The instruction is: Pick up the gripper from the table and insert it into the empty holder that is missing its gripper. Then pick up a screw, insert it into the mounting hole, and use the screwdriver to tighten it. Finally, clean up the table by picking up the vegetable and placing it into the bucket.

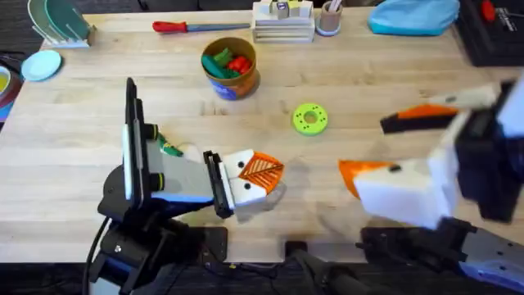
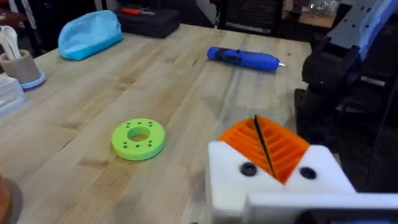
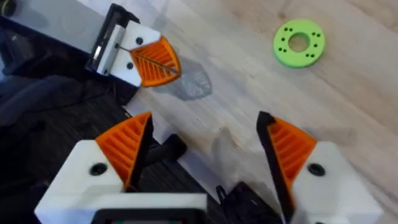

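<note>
We start at the left gripper (image 1: pixel 260 174), whose orange ribbed pads (image 2: pixel 266 144) sit pressed together, clenched on nothing, low over the near middle of the wooden counter (image 1: pixel 368 82). The right wrist view confirms it: those fingers (image 3: pixel 155 61) are drawn tight into a single wedge just above the wood. The right gripper (image 3: pixel 205 149) hangs with its fingers released and spread wide apart, holding nothing, above the counter's near edge on the right.

Moving outward, we find a round green disc (image 1: pixel 309 118) with a hole lying flat between the two arms, a little farther back; it also shows beyond the left fingers in the left wrist view (image 2: pixel 138 138). Just behind the left arm's wrist, a small green piece (image 1: pixel 169 149) lies on the wood; we cannot tell whether it is the vegetable.

Farther back, the bucket (image 1: pixel 231 69) stands upright near the counter's middle, with green and red toy items inside it. A file (image 1: pixel 182 26) lies flat along the far edge, red handle to the left, well apart from both arms. A blue pouch (image 1: pixel 413 16) rests at the far right corner.
</note>
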